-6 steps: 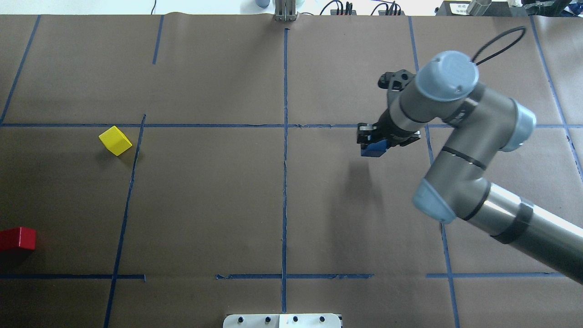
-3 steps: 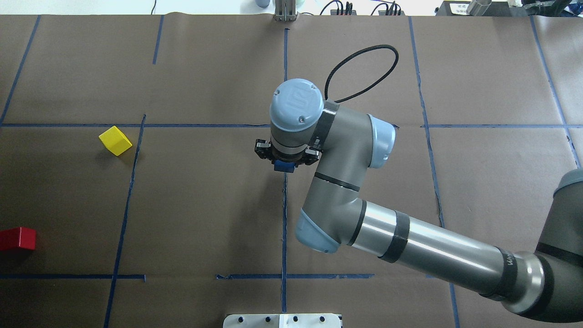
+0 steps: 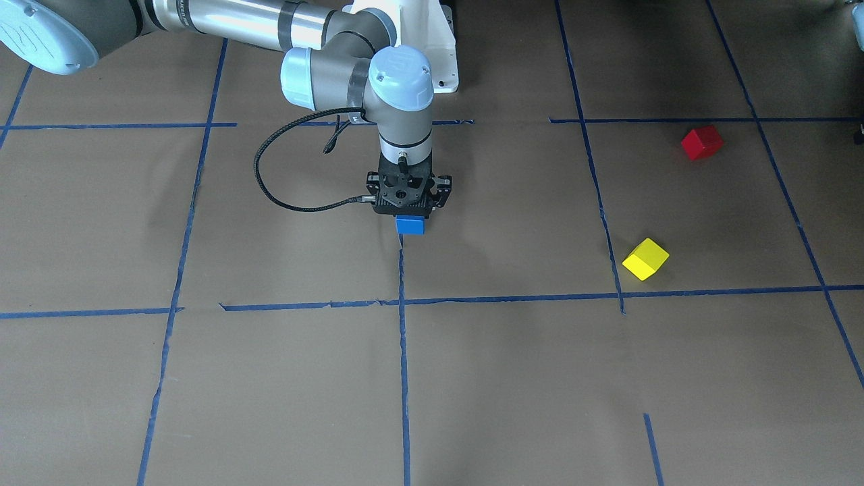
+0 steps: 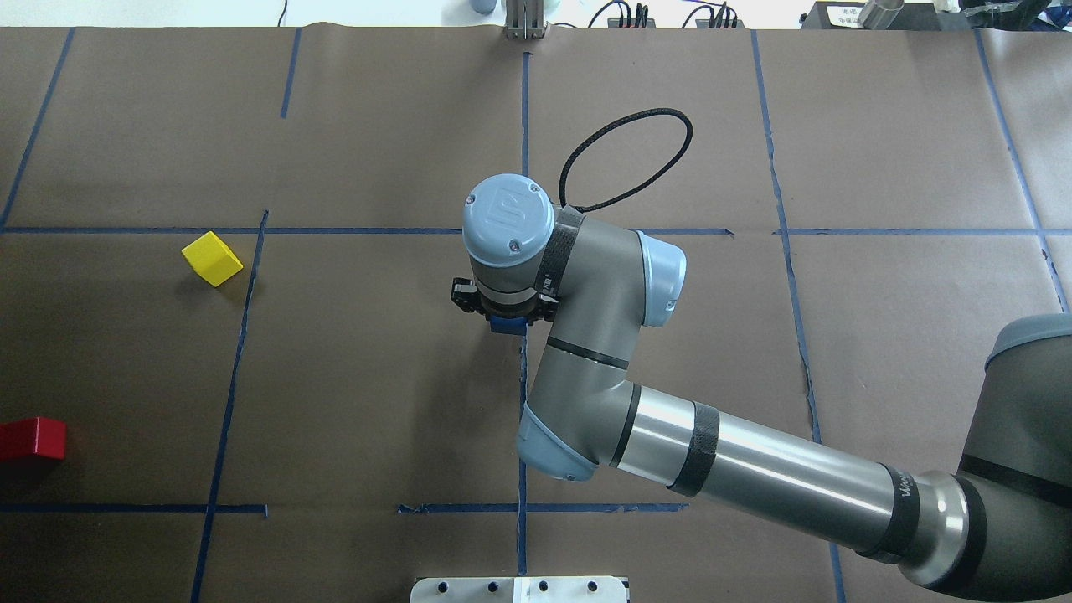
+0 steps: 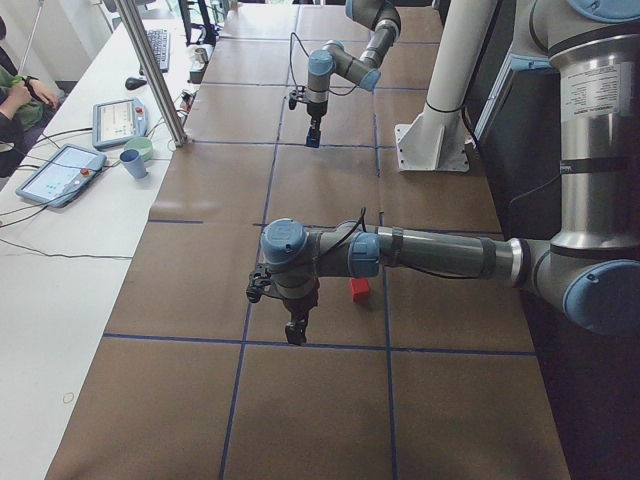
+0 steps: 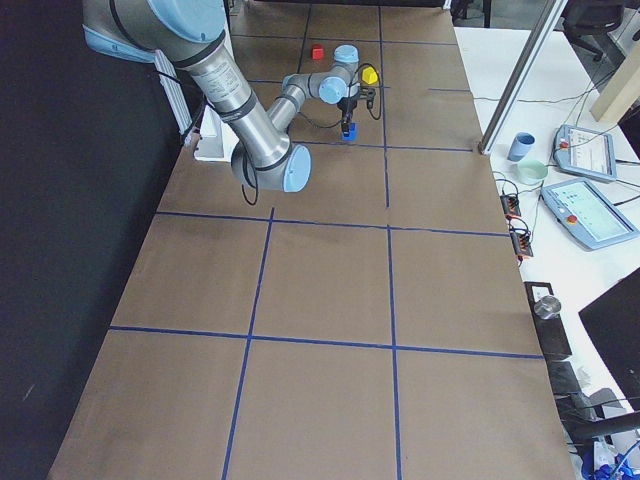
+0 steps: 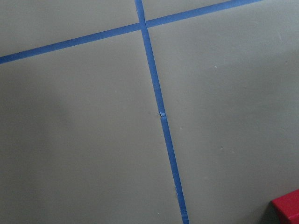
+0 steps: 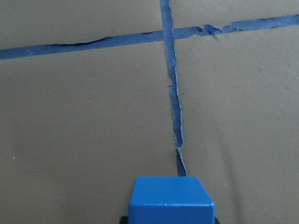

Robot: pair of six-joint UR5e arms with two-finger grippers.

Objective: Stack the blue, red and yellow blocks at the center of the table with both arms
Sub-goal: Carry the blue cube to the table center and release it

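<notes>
Apparently awaiting their turn, the red block (image 4: 32,439) at the overhead frame's lower left edge and the yellow block (image 4: 212,259) at upper left sit apart. At centre the right gripper (image 4: 505,316) clamps the blue block (image 4: 507,326) low at the tape line (image 4: 523,126), seemingly to found the stack. Whether the left gripper (image 5: 295,335) is open cannot be told.

The blue block (image 3: 410,225) is square over the tape line at the centre of the desk (image 4: 360,394), clamped in the right gripper (image 3: 410,216). The yellow block (image 4: 212,259), turned diagonally, lies well left. The red block (image 4: 32,439) lies nearer, at the left edge.
</notes>
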